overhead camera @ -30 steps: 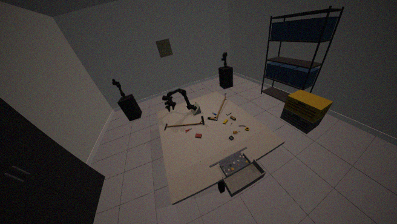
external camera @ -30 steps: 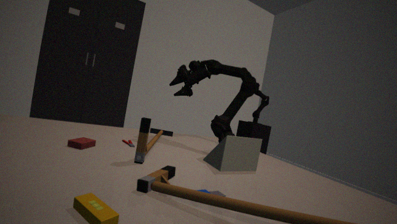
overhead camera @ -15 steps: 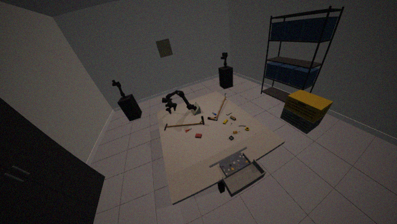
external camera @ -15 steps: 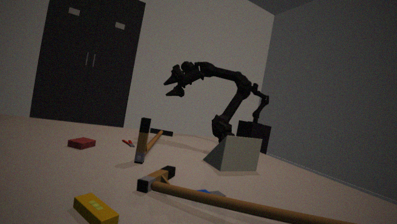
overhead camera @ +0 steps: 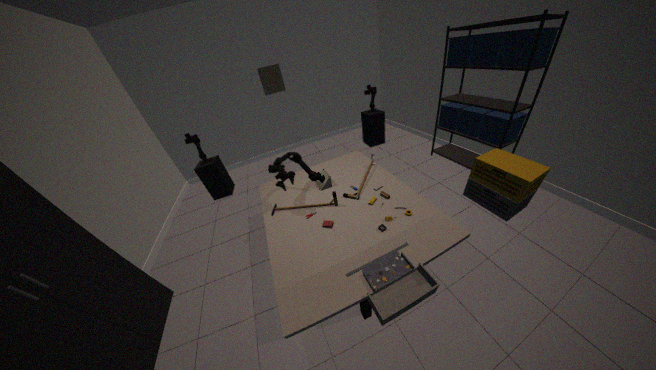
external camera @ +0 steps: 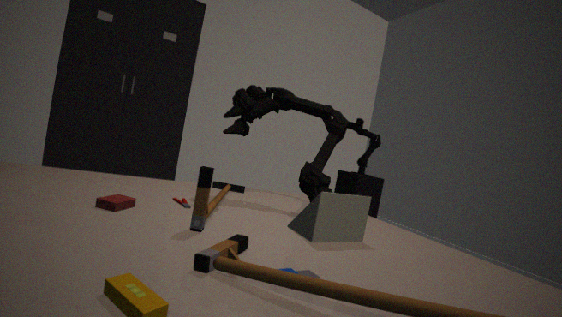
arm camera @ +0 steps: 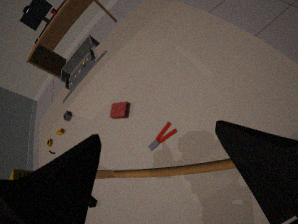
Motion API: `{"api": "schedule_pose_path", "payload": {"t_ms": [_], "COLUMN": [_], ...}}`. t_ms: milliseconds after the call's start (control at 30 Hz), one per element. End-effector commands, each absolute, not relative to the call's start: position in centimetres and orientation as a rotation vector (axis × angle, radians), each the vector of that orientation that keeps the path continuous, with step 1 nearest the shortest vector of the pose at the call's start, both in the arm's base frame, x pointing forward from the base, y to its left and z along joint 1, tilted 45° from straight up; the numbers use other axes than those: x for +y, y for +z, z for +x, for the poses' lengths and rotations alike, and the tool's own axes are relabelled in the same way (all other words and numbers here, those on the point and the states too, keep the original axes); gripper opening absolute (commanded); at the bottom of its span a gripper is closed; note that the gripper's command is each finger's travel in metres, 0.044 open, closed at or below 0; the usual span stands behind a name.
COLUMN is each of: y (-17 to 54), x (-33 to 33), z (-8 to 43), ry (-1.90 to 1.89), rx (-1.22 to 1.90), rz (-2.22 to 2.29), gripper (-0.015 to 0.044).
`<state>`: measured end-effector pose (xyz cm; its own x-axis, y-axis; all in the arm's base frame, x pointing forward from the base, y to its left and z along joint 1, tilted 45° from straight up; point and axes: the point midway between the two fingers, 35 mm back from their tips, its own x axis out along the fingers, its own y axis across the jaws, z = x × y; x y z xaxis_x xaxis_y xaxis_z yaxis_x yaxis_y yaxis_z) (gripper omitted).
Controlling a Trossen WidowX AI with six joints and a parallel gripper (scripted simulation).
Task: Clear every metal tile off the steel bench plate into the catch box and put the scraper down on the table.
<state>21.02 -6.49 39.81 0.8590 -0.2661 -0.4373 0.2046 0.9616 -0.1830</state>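
Below and ahead of the open, empty gripper (overhead camera: 285, 181) (external camera: 224, 123) (arm camera: 160, 133), the wooden-handled scraper (overhead camera: 305, 205) (external camera: 218, 200) (arm camera: 165, 172) is lying on the table, handle running finger to finger, so the wrist is probably needing a turn.
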Motion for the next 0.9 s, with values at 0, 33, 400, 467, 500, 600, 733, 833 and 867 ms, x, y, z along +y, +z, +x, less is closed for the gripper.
{"api": "schedule_pose_path", "payload": {"t_ms": [0,33,400,467,500,600,733,833,867], "y": [39.3,39.2,37.9,37.6,37.5,37.1,36.6,36.1,36.0], "x": [-5.9,-5.7,-3.3,-2.8,-2.5,-1.7,-0.5,0.4,0.7], "z": [22.2,22.5,25.2,25.7,25.9,26.6,27.4,28.0,28.2], "ry": [-0.207,-0.197,-0.086,-0.065,-0.055,-0.025,0.015,0.046,0.056], "rx": [0.502,0.507,0.559,0.569,0.573,0.586,0.603,0.616,0.62], "rz": [-0.158,-0.162,-0.217,-0.228,-0.234,-0.251,-0.276,-0.295,-0.302], "gripper": [0.044,0.044,0.044,0.044,0.044,0.044,0.044,0.044,0.044]}}
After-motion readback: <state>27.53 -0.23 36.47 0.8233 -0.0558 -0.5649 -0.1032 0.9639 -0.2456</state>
